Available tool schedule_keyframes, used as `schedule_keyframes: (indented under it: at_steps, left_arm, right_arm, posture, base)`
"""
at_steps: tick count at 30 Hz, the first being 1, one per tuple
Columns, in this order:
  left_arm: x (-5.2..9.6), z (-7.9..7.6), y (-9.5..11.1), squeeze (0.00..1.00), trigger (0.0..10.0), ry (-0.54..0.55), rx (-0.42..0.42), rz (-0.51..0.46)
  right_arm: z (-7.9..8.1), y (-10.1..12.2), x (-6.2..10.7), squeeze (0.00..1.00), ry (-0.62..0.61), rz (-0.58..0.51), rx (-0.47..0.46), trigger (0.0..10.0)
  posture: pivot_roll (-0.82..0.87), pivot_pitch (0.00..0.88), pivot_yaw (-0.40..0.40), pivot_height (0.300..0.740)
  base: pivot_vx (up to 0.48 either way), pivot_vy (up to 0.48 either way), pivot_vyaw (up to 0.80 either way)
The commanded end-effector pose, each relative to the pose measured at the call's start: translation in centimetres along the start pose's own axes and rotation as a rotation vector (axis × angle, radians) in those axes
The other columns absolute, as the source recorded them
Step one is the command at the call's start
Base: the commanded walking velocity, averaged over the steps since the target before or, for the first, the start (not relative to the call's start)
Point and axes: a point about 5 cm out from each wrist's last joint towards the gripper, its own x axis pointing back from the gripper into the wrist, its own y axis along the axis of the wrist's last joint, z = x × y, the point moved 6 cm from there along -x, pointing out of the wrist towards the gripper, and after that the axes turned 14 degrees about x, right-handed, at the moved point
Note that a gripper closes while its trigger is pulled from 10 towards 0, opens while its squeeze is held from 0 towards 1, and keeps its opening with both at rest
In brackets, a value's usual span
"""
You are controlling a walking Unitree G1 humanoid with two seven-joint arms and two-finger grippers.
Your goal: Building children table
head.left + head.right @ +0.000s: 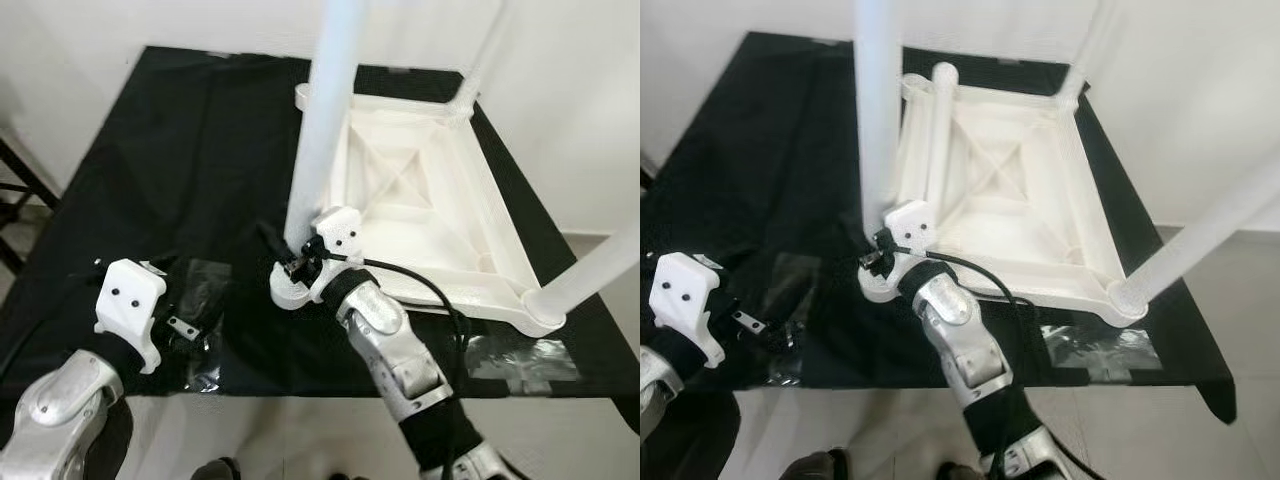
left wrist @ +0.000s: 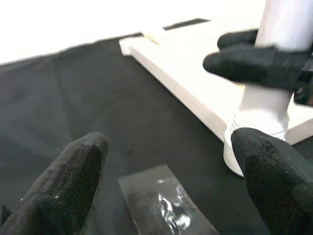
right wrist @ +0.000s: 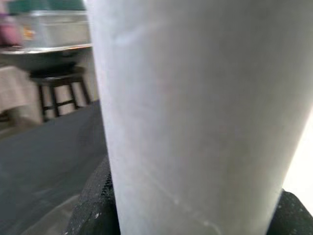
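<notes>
the white children's table (image 1: 420,200) lies upside down on the black-covered bench (image 1: 180,150), its ribbed underside facing up so the legs can go into the corner sockets. the near-left leg (image 1: 325,110) stands upright in its socket, and the right gripper (image 1: 300,262) has its fingers closed around the leg's base — probably to seat or twist it home. two more legs rise at the far-right (image 1: 485,55) and near-right (image 1: 600,265) corners; their tops are cut off. the left gripper (image 2: 171,186) hovers above the bench beside the work, fingers (image 2: 73,171) spread wide and holding nothing. a crinkled strip of clear tape lies under it.
</notes>
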Motion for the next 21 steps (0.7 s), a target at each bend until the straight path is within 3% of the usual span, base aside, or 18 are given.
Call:
schedule_keyframes:
  at_steps: [1, 10, 13, 17, 21]
  left_arm:
    - [-0.2, 0.1, -0.4, 0.0, 10.0, -0.016, -0.011, 0.012]
    - [-1.5, 0.4, 1.5, 0.0, 10.0, -0.09, -0.032, -0.037]
    - [-2.0, 0.5, 2.9, 0.0, 10.0, -0.133, -0.042, -0.063]
    - [-3.0, 0.1, 6.4, 0.0, 10.0, -0.269, -0.065, -0.112]
    - [-3.3, -0.4, 7.8, 0.0, 10.0, -0.361, -0.095, -0.115]
  right_arm:
    - [0.7, -11.3, 5.0, 0.0, -0.039, 0.447, 0.0, 10.0]
    - [0.3, -11.4, 4.4, 0.0, -0.137, 0.502, 0.013, 10.0]
    - [-0.2, -11.5, 4.2, 0.0, -0.171, 0.511, 0.017, 10.0]
    - [-0.3, -12.0, 4.2, 0.0, -0.21, 0.532, 0.012, 10.0]
    - [-0.1, -12.2, 4.2, 0.0, -0.22, 0.541, 0.016, 10.0]
  posture:
    - [0.11, 0.156, -0.052, 0.74]
    - [0.12, 0.125, -0.052, 0.74]
    - [0.12, 0.118, -0.051, 0.74]
    - [0.12, 0.104, -0.04, 0.74]
    - [0.12, 0.098, -0.036, 0.74]
  base:
    - [0.0, 0.0, 0.0]
    - [0.0, 0.0, 0.0]
    - [0.0, 0.0, 0.0]
    - [0.0, 0.0, 0.0]
    - [0.0, 0.0, 0.0]
